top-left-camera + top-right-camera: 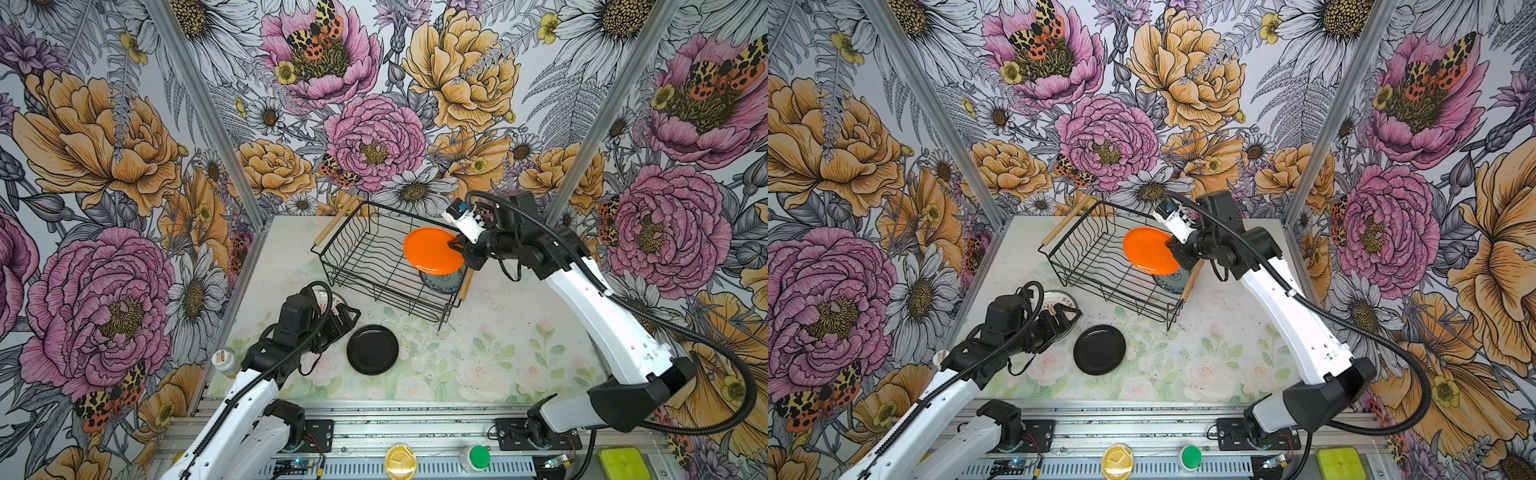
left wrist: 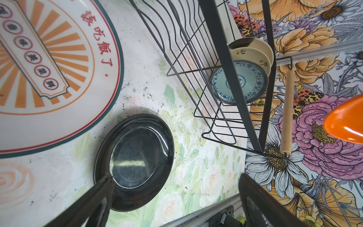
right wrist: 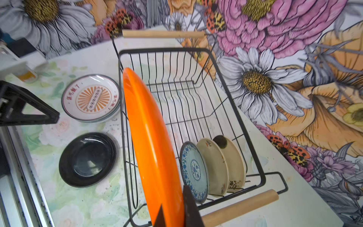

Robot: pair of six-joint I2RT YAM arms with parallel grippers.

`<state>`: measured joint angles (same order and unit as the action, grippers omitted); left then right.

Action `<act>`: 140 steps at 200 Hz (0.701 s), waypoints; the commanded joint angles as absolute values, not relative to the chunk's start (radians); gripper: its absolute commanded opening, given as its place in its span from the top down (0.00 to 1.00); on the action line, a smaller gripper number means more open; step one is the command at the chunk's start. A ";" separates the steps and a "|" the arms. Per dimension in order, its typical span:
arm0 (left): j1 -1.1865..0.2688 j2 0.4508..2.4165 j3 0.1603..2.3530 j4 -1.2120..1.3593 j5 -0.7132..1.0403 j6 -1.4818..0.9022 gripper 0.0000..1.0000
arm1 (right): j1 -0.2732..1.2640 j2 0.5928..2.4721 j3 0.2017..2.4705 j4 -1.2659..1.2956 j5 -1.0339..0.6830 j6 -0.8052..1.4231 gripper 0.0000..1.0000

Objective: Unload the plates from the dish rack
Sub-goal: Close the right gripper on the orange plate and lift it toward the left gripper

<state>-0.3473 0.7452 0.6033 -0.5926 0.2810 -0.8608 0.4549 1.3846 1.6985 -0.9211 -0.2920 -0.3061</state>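
Dish rack (image 3: 163, 33) w/ 3 plates (image 3: 214, 167) upright; right hand (image 3: 172, 204) pinches orange plate (image 3: 145, 127); left hand (image 2: 174, 176) spread wide.

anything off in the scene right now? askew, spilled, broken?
Nothing spilled or broken. The dish rack sits diagonal to the table edges, and dark specks dot the tabletop. The right gripper holds the orange plate by its rim above the rack; three plates stand slotted at its end.
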 commanded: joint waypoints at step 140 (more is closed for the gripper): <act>-0.661 0.632 0.593 -0.431 0.142 -0.883 0.01 | 0.486 0.746 0.830 -0.266 -0.478 0.590 1.00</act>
